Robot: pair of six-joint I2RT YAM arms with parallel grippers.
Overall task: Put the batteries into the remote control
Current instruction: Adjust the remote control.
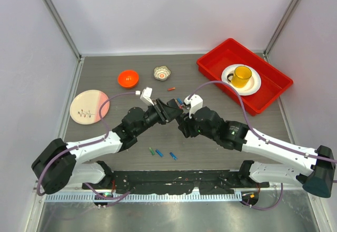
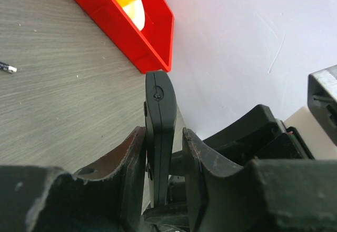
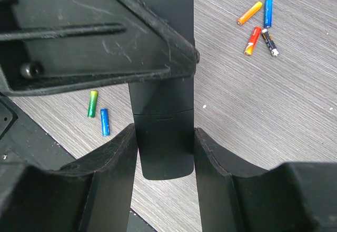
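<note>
The remote control is up off the tabletop, a slim black bar pinched by the right arm, right in the middle of the scene. The left end effector is still open around it edge-on, one finger alongside each broad face. The right end effector grips the other end, its fingers tight against both sides. From above, the remote is mostly buried where the two wrists meet; that dark sliver between them is probably it.

The batteries lie loose on the wood-grain surface, none of them in either grip. On the near side, just ahead of the arm bases, a green battery sits just beside a blue battery. A second blue battery lies a little to their right. The right wrist camera picks up another small cluster: an orange battery, a red battery and a black battery close together.

Farther out, an orange bowl and a small patterned bowl stand toward the far side. A pink plate lies at the left. At the far right, a red tray carries a white plate with a yellow mug on it.
</note>
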